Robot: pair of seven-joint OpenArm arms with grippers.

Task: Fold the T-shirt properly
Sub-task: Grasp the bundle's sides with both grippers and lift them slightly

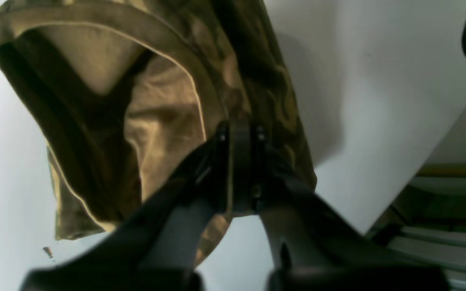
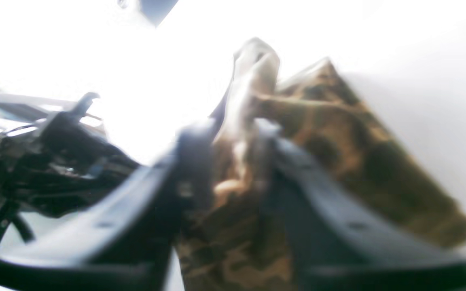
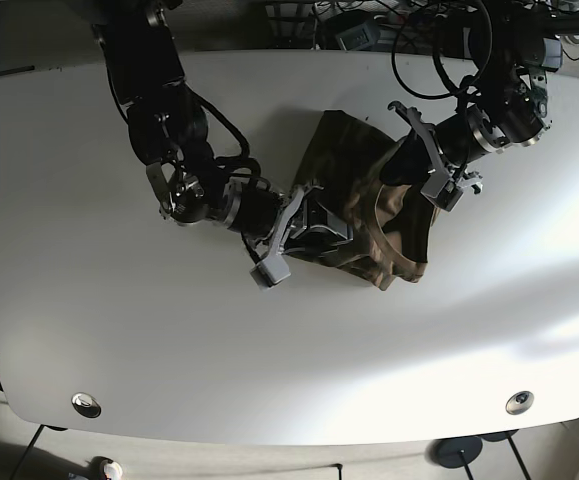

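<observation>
Your shirt (image 3: 369, 210) sits mid-surface (image 3: 119, 330), nearer the far edge, bare room all around. Both arms reach inward; left gripper (image 1: 239, 169) and right gripper (image 2: 233, 161) jaws each pinch shirt fabric.

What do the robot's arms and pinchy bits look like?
Both arms are black and chunky, with round joints and loops of black cable along them. The left tool and the right tool each end in two long grey fingers fixed to dark mounts, with small screws showing in the wrist views.
</observation>
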